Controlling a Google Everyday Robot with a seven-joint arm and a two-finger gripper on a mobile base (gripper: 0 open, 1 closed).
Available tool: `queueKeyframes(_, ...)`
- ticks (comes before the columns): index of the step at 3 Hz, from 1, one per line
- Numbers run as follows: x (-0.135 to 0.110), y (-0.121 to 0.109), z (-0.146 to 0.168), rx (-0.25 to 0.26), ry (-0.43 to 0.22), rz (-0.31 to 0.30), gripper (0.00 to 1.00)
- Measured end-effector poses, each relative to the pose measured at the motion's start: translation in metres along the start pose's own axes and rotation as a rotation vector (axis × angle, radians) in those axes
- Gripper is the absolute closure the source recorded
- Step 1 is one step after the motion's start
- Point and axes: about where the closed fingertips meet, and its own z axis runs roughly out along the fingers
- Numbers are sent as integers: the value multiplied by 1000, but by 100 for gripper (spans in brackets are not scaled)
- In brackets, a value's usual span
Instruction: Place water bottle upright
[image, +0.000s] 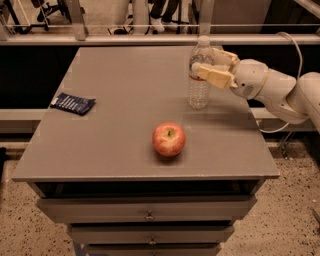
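Water bottle is standing straight up, long axis vertical, cap up top, base on the counter near the far right corner. The gripper, over by the right edge, is opening around its upper body.

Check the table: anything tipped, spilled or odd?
Nothing stands out. The clear ribbed plastic water bottle stands upright at the right rear of the grey table, the gripper opening around its label band. The red apple and dark blue packet sit apart, no spill.

Dim warm overhead light; soft apple shadow; jaws round water bottle brightest.
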Motion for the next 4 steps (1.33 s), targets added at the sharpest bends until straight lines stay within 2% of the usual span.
queueKeyframes(1,6,3,-7,6,2,8,3)
queueKeyframes(3,10,6,-23,17,45,0,0)
queueKeyframes(4,5,5,-43,24,117,-23,0)
